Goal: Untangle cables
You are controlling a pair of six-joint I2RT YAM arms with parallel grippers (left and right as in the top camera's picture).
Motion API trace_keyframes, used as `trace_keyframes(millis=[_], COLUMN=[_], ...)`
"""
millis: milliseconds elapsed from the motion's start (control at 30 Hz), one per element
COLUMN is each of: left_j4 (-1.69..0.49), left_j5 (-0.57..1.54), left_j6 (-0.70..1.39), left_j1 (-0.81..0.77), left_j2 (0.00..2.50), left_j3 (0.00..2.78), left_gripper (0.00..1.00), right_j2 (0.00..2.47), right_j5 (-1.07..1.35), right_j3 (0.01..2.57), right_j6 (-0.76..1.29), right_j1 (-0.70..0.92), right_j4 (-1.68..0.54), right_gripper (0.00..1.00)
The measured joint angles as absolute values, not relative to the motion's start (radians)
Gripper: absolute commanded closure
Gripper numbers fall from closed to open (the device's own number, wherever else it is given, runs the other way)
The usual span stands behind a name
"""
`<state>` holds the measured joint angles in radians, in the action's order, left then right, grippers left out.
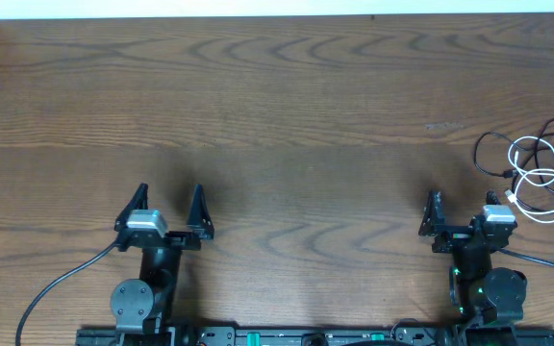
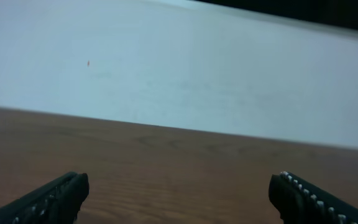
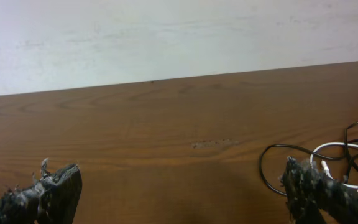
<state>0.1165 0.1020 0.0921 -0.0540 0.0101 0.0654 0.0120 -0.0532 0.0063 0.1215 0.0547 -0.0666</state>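
DESK: Where do the arms stand at this moment?

OPERATOR: From my console, both are held well above the near edge of the table. I see the left gripper with its jaws spread wide, bare wood showing between them. In its wrist camera the left gripper faces across the table toward a pale wall.

DESK: And the right side?

OPERATOR: The right gripper is also spread apart and holds nothing. The same wide gap shows in its own camera.

DESK: Where are the cables?

OPERATOR: Still bunched together, ahead of the right jaws and off to their outer side. I make out a white cable looped over itself, with black cables running through and around it. In the right wrist view the white cable lies just past the outer finger, and a black loop curves close beside that finger. I cannot tell whether it touches. The left jaws are well apart from the bunch.
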Motion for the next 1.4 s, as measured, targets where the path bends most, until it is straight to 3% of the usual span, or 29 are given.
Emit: trace_keyframes(millis=[200, 367, 1400], left_j4=[0.128, 0.003, -0.015], left_j5=[0.13, 0.132, 0.125], left_j6=[-0.034, -0.065, -0.08], left_j1=[-0.054, -0.054, -0.041], left_j2=[0.01, 0.012, 0.01], left_j3=[0.027, 0.008, 0.014], left_gripper=[0.03, 0.03, 0.03], right_j2=[0.012, 0.012, 0.012], right_j5=[-0.053, -0.053, -0.053], right_j3=[0.006, 0.006, 0.006], right_j6=[0.121, 0.121, 0.121], right_j1=[0.055, 0.055, 0.055], right_j4=[-0.067, -0.066, -0.067], right_gripper=[0.01, 0.01, 0.01])
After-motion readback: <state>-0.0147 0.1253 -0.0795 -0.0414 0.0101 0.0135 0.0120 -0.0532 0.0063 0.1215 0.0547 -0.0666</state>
